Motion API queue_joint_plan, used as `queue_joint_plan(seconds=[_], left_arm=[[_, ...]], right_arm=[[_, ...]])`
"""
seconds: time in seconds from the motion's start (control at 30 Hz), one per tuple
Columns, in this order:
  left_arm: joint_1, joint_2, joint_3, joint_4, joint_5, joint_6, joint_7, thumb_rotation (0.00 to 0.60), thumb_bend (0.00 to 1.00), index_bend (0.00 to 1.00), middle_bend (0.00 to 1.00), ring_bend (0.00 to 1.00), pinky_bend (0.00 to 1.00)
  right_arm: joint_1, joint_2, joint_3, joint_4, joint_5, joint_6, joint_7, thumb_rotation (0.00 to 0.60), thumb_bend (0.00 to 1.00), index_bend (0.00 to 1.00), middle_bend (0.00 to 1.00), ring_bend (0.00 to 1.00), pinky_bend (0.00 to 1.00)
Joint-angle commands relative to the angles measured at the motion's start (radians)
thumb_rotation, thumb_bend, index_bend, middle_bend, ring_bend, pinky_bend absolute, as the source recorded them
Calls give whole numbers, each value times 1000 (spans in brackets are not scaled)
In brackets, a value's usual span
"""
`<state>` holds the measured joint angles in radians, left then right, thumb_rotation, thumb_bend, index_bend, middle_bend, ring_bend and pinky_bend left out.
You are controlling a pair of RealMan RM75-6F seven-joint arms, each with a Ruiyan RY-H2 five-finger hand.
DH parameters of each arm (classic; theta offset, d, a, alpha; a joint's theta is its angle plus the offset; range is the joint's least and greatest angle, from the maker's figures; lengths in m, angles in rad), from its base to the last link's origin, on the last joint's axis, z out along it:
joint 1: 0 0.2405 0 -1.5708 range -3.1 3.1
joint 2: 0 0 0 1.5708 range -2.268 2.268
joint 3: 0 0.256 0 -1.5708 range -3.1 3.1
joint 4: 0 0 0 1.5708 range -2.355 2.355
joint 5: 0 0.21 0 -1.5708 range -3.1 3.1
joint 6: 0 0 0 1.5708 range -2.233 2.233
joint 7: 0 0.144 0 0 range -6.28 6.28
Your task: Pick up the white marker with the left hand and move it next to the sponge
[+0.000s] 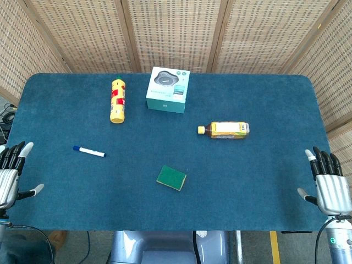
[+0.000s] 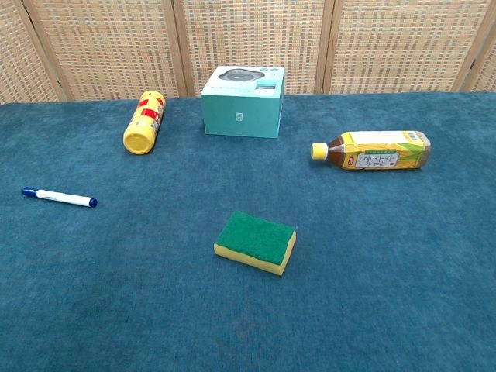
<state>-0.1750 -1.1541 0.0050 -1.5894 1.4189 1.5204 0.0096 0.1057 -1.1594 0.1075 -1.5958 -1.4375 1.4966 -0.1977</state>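
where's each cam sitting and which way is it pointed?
Head view: high above the near edge, looking steeply down on the table; left hand and right hand show at the bottom corners.
Chest view: low at the near edge, looking forward across the table; no hands show.
Shared: white marker, sponge, box and bottles.

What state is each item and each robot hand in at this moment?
white marker: lying flat, capped, untouched
sponge: flat, green side up
yellow bottle: on its side
tea bottle: on its side, capped
teal box: closed, flat
left robot hand: open, empty
right robot hand: open, empty
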Motion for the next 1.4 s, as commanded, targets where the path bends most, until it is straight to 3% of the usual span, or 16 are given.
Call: queue_joint_plan(seconds=[0.03,0.2,0.37,0.63,0.8,1.1,1.4], left_arm=[[1,-1,-4,4,2,-7,-2,600,91,0,0,0,0],[-27,-12,-27,37,-6,-66,-13,600,91,0,0,0,0],[-129,-48,-76,143,-28,-218,-51,600,106,7,0,0,0],[-302,-135,-115,341,-68,-507,-106,600,248,274,0,0,0],[-394,-204,-110,454,-70,-669,-146,600,331,333,0,0,0],[-449,-301,-99,568,-94,-767,-111,600,371,379,0,0,0],[-459,-337,-97,605,-104,-766,-86,600,363,409,0,0,0]], right_arm=[[-1,2,0,-4,1,1,1,600,0,0,0,0,0],[-2,3,1,-11,5,-3,2,600,0,0,0,0,0],[1,-2,1,-10,11,-11,-8,600,0,0,0,0,0],[6,-10,12,-14,34,-18,-33,600,0,0,0,0,0],[6,-19,18,-19,60,-21,-66,600,0,0,0,0,0],[16,-32,22,-4,86,-49,-75,600,0,0,0,0,0],[14,-32,23,2,90,-48,-61,600,0,0,0,0,0]])
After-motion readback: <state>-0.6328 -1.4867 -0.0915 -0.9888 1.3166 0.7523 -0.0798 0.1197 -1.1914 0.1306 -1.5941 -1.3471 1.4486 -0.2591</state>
